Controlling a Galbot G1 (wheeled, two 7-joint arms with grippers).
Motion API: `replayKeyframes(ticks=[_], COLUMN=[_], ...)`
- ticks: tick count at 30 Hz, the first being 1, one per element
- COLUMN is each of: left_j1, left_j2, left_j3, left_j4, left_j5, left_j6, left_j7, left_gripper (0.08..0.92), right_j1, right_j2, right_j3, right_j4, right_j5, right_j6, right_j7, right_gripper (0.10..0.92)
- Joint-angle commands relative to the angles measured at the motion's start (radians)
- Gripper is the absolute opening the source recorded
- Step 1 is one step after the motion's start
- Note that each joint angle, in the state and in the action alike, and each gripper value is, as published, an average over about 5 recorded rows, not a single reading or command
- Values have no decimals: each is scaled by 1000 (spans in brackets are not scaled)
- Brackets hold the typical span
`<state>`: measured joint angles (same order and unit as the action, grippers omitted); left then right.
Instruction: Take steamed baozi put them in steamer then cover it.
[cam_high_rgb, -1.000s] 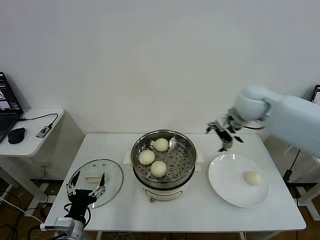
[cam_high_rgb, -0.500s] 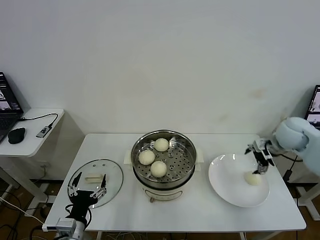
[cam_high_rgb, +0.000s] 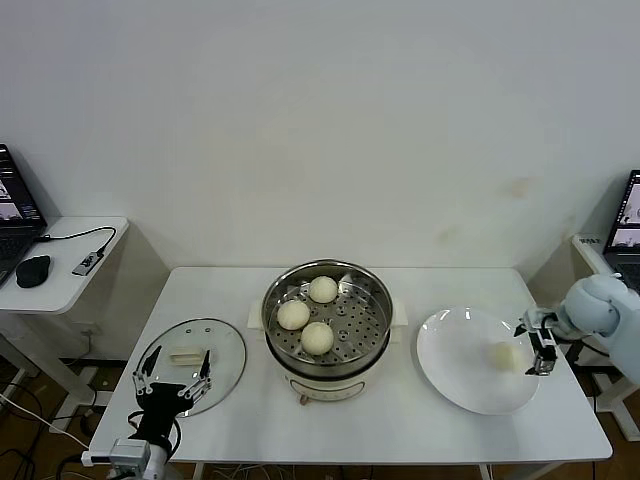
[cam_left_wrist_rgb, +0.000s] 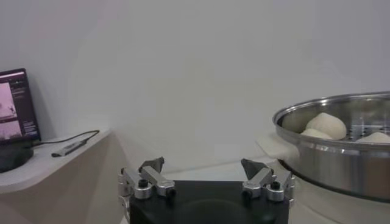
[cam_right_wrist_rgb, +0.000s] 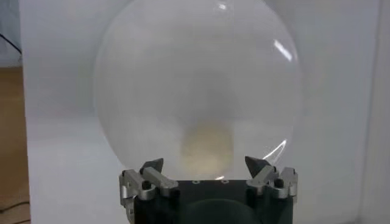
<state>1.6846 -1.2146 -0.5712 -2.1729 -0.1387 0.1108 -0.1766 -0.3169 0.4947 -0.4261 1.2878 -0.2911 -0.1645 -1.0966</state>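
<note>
Three steamed baozi (cam_high_rgb: 317, 338) are sitting in the steamer (cam_high_rgb: 328, 318) at the middle of the white counter (cam_high_rgb: 400, 410); a fourth bun (cam_high_rgb: 503, 354) is lying on the plate (cam_high_rgb: 455, 375). The right pincer (cam_high_rgb: 540, 345) is hovering wide open and empty beside that bun, while the left pincer (cam_high_rgb: 172, 377), equally open and empty, is waiting near the glass lid (cam_high_rgb: 195, 345). A plain white wall (cam_high_rgb: 320, 120) is backing the counter, with a side desk (cam_high_rgb: 60, 270) standing to its left.

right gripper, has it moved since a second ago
Yes. The right gripper has swung from behind the steamer's right side out to the plate's right edge, beside the last baozi, jaws open.
</note>
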Motion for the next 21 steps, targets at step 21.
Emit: replayKeyframes(ticks=[21], left_j1=[-5], left_j2=[-2], left_j3=[0], left_j4=[8], left_j5=[0], left_j6=[0], left_j7=[0], left_gripper=[823], right_j1=[-11], right_j2=[157], right_j3=[54], right_j4=[-180], right_j5=[-72], right_j6=[-23], right_j7=[30], right_gripper=[715])
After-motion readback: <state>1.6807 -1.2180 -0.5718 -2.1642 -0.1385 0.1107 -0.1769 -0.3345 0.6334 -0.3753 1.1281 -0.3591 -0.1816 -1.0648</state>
